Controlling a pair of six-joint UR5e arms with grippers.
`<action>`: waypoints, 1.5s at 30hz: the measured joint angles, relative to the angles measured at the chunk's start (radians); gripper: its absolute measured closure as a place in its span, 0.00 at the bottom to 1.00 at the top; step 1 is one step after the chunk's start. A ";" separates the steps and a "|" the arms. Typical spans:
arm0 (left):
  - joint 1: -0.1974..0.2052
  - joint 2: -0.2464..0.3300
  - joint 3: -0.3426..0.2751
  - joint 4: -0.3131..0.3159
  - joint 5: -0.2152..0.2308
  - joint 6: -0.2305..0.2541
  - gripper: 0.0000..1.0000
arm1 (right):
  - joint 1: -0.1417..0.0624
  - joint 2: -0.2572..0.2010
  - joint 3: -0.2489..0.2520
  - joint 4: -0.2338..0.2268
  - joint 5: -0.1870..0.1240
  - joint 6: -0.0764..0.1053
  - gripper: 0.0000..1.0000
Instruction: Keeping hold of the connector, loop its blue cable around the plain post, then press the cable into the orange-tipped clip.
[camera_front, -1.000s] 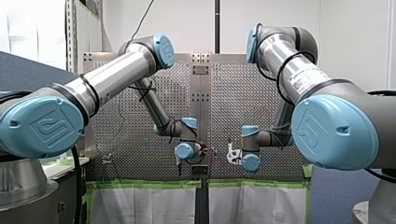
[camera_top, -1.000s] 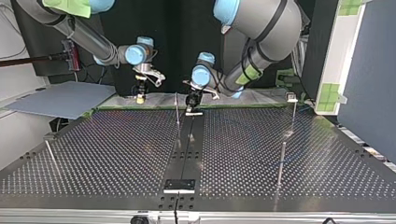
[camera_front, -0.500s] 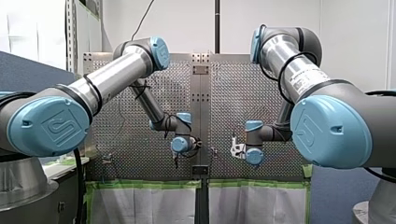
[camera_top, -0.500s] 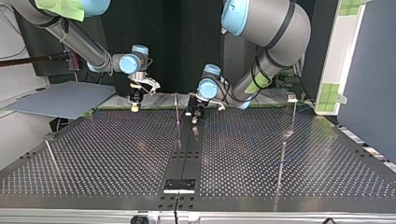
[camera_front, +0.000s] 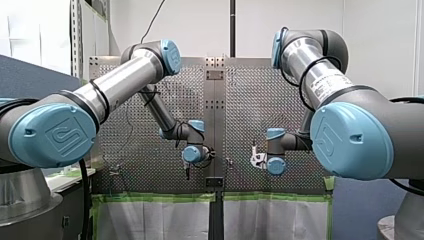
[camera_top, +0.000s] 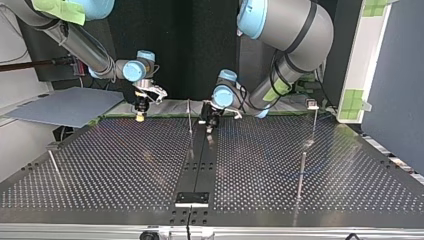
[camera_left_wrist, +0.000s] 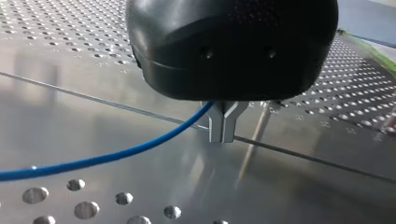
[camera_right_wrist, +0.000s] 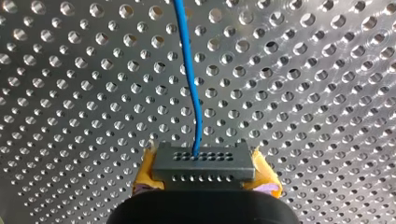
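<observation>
Our right gripper (camera_right_wrist: 205, 173) is clenched on the dark grey rectangular connector (camera_right_wrist: 204, 163). Its yellow pads (camera_right_wrist: 267, 176) press on the two short ends, and the hole-dotted face is turned away from the wrist. The thin blue cable (camera_right_wrist: 190, 84) leaves the middle of that face and runs straight ahead over the perforated metal table (camera_right_wrist: 303, 93). In the top view this gripper hangs at the left, just above the table's far edge, and the connector is too small to make out there.

Our left gripper (camera_left_wrist: 223, 135), black with bare metal fingers (camera_left_wrist: 215, 125), stands over the far end of the smooth dark strip (camera_top: 199, 160) that divides the table down the middle. Its fingertips are drawn together. The blue cable comes in from the side and ends in the fork just above them, so we read it as pinched there. We cannot tell whether the tips touch the strip.

Just behind these fingers rises a slender plain metal post (camera_left_wrist: 259, 128). In the top view it stands between the two grippers, just beside our left one and well apart from our right one, and nothing else stands as near the cable.

Three more thin rods stand further out:
- a leaning rod (camera_top: 54, 167) near the top view's left edge;
- a near rod (camera_top: 301, 172) toward the right;
- a far rod (camera_top: 314, 120) behind it, with a pale head.

A small black block (camera_top: 192, 198) with a white face sits at the strip's near end. A grey-blue sheet (camera_top: 65, 106) lies off the table, beyond its far left corner.
</observation>
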 joint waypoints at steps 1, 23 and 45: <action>0.000 0.000 0.000 -0.007 0.000 0.009 1.00 | -0.001 0.000 0.000 0.001 -0.001 -0.001 1.00; -0.021 0.012 -0.038 -0.173 -0.034 0.219 0.00 | -0.021 0.000 -0.002 0.009 -0.025 -0.001 1.00; -0.165 0.153 -0.244 -0.119 -0.091 0.303 0.00 | -0.042 0.000 -0.013 0.041 -0.136 0.007 1.00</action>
